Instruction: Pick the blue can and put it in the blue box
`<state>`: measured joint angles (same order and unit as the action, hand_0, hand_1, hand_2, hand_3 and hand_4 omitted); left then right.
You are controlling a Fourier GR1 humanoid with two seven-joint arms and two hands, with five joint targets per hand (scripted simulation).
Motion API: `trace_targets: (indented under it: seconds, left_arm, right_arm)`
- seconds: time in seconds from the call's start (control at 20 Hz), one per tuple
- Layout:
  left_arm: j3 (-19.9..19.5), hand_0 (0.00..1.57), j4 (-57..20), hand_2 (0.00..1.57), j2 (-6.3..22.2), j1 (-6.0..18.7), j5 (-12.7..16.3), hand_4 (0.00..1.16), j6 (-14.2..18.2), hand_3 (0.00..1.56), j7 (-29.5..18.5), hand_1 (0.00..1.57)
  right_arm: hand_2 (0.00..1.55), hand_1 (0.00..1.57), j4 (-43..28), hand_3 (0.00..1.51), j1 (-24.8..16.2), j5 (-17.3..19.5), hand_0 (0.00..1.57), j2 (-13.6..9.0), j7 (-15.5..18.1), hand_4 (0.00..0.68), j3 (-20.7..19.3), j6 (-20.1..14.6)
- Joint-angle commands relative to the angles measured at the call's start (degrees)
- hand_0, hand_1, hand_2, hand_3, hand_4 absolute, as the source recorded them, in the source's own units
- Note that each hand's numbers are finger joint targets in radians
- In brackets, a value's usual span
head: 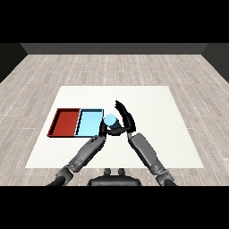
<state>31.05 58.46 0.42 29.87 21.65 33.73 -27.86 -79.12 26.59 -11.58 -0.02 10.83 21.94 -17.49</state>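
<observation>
The blue can (110, 119) is tilted, its top toward me, just past the right edge of the light blue tray (89, 124). My right hand (125, 117) is against the can's right side, with the fingers curling over behind it and the thumb under its near side. My left hand (102, 129) sits low at the can's near left, by the blue tray's right corner, fingers reaching across the can's near side and touching it. Whether the can rests on the table or is lifted off it I cannot tell.
The red tray (66, 121) lies directly left of the blue tray, and the two share a wall. Both trays lie on the left half of the white table (152, 107). Both forearms come in from the near edge and meet at the can.
</observation>
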Motion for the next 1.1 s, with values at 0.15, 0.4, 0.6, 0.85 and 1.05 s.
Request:
trace_targets:
  seconds: [0.15, 0.4, 0.6, 0.85, 1.05]
  left_arm:
    - [-2.61, 1.57, 3.24, 1.57, 3.72, -2.84, -1.77, 1.14, -2.00, 1.48, 0.61, 1.57]
    - [-6.98, 1.57, 0.81, 1.57, 7.78, 0.82, -2.99, 1.13, -1.11, 1.47, 3.71, 1.57]
    - [-11.43, 1.57, -7.09, 1.57, 10.10, 4.84, -3.75, 1.15, -1.01, 1.48, 3.88, 1.57]
    - [-12.65, 1.55, -9.86, 1.54, 15.46, 4.32, -5.66, 1.11, 0.73, 1.48, 11.02, 1.55]
    - [-15.07, 1.57, -22.91, 1.55, 15.59, 8.98, -6.93, 1.07, -2.74, 1.47, 10.31, 1.57]
  right_arm:
    - [0.00, 0.00, -6.63, 0.00, -6.68, -4.29, 0.00, -3.95, 2.67, 0.000, -4.55, 9.36]
    - [0.00, 0.00, -17.85, 0.00, -12.08, -5.64, 0.00, -10.12, 0.58, 0.000, -8.91, 10.35]
    - [0.00, 0.00, -24.26, 0.00, -19.69, -6.05, 0.00, -11.43, 1.64, 0.000, -10.13, 10.04]
    - [0.00, 0.00, -18.08, 0.00, -17.99, -8.50, 0.00, -10.91, 3.91, 0.000, -15.47, 11.45]
    - [0.00, 0.00, -19.62, 0.00, -17.07, -10.83, 0.00, -11.68, 1.40, 0.000, -16.78, 13.50]
